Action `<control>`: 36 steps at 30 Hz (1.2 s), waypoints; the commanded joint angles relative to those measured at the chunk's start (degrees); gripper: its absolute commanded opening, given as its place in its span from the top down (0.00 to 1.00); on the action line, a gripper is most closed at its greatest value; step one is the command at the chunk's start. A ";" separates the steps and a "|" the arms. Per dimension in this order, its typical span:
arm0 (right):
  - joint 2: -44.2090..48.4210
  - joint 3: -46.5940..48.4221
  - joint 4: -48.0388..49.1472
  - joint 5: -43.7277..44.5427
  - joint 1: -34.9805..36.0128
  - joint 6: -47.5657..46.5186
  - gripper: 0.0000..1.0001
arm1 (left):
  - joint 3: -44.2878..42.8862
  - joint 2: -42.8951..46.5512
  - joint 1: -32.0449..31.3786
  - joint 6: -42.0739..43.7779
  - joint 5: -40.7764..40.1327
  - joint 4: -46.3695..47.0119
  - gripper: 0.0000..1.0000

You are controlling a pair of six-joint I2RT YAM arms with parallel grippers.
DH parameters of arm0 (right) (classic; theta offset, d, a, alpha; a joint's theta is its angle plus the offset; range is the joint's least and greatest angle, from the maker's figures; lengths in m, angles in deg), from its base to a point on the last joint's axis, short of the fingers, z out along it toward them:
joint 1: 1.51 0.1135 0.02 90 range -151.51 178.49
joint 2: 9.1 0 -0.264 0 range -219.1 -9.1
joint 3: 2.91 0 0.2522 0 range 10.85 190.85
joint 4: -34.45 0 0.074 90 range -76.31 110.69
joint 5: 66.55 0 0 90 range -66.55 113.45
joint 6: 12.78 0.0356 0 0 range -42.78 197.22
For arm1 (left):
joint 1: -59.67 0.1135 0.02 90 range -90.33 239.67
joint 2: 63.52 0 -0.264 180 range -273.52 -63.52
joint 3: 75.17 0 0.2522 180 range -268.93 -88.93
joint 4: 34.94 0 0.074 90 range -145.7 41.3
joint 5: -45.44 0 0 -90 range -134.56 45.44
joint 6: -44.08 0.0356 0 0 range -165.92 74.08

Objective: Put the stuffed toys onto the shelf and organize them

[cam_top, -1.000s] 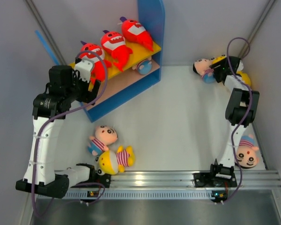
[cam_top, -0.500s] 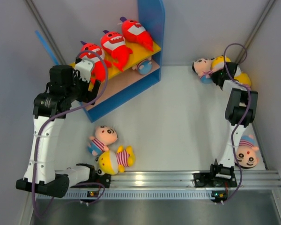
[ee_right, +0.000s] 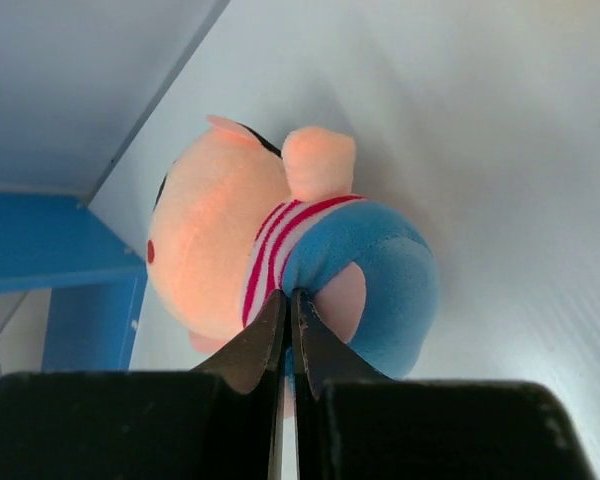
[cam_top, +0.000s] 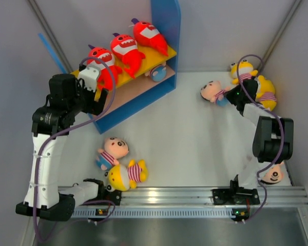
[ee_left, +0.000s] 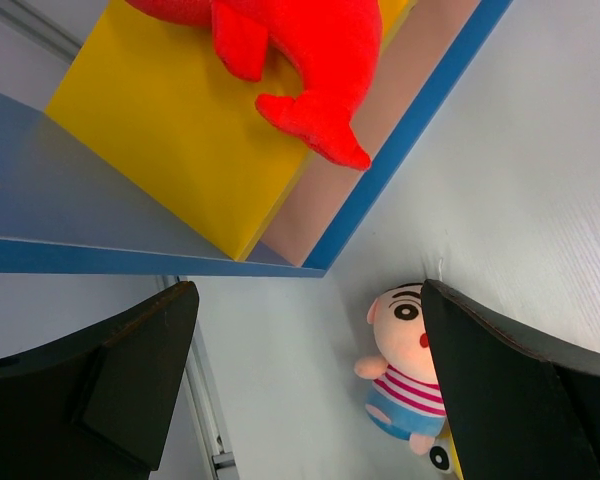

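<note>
Pink-faced doll, pinched at its striped shirt by the right gripper, whose jaws have just snapped shut on it, has come away from the yellow dolls in the far right corner, a sign the carry to the shelf has likely begun. It lies right at the fingertips, head toward the shelf but well apart from it. The left gripper stays wide open and empty beside the red sharks on the top board.
</note>
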 commanded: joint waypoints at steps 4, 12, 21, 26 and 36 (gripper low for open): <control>12.84 -10.12 6.86 -1.34 5.60 -2.13 1.00 | -0.91 2.23 0.31 0.38 0.22 0.63 0.01; 24.78 -17.95 12.04 1.21 21.06 5.16 1.00 | -0.83 3.29 0.31 0.73 0.22 0.54 0.01; 26.48 -14.18 16.35 9.11 35.05 9.39 1.00 | -0.56 3.99 0.22 0.65 1.10 0.46 0.01; 19.12 -8.38 22.06 12.20 40.77 11.93 1.00 | -0.65 4.26 0.22 0.73 1.01 0.55 0.01; 4.86 3.74 30.41 17.55 48.51 18.08 1.00 | -0.82 4.43 0.22 0.91 1.10 0.55 0.01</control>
